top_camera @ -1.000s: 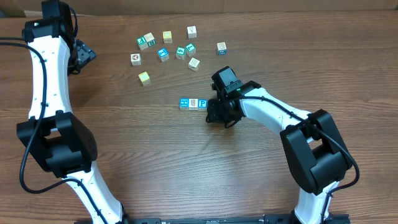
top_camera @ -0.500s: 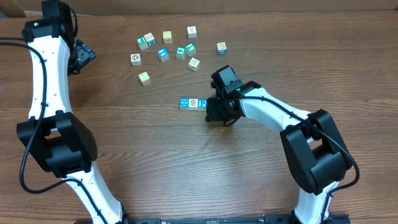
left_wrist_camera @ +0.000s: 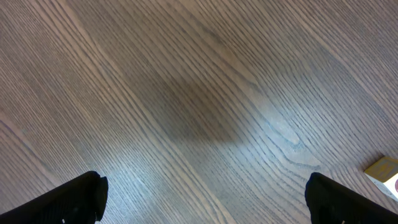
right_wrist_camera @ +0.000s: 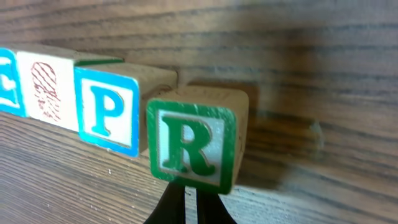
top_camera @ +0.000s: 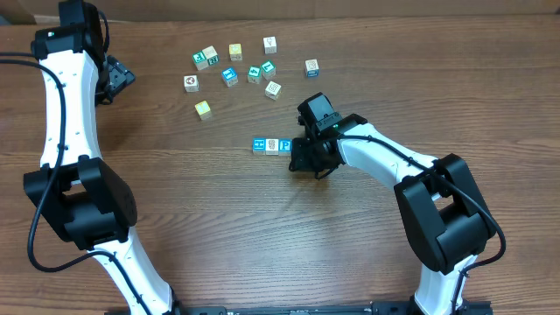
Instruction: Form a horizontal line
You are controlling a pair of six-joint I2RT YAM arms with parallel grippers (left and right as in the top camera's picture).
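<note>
Cubes of the horizontal line [top_camera: 272, 145] lie at about the middle of the bench [top_camera: 262, 236]. From overhead we count three of them side by side, with the right hand [top_camera: 304, 156] sitting over the row's right end.

From the right wrist we see four faces:
- At the left edge is a blue-letter cube [right_wrist_camera: 6, 81], cut off by the frame.
- Next to it stands the picture cube [right_wrist_camera: 45, 87], white with a hatched reddish-grey figure.
- Then comes the P cube [right_wrist_camera: 107, 113], a blue letter in a blue border.
- Last is the R cube [right_wrist_camera: 191, 146], a green letter in a green border.

The first three run flush, side against side. The R cube sits just beside the P cube but stands forward of it toward the camera, so the row is not quite straight at that end. We cannot tell whether the two touch. Below the R cube the right hand's fingertips [right_wrist_camera: 174, 208] are drawn together to a thin slit, gripping nothing.

The left hand [left_wrist_camera: 202, 202] is far off at the back left of the bench. Its fingers are spread wide over the wood grain and hold nothing, and a tan cube [left_wrist_camera: 384, 174] shows at the right edge of its view. Loose cubes [top_camera: 254, 74] are scattered behind the line, well apart from it.
</note>
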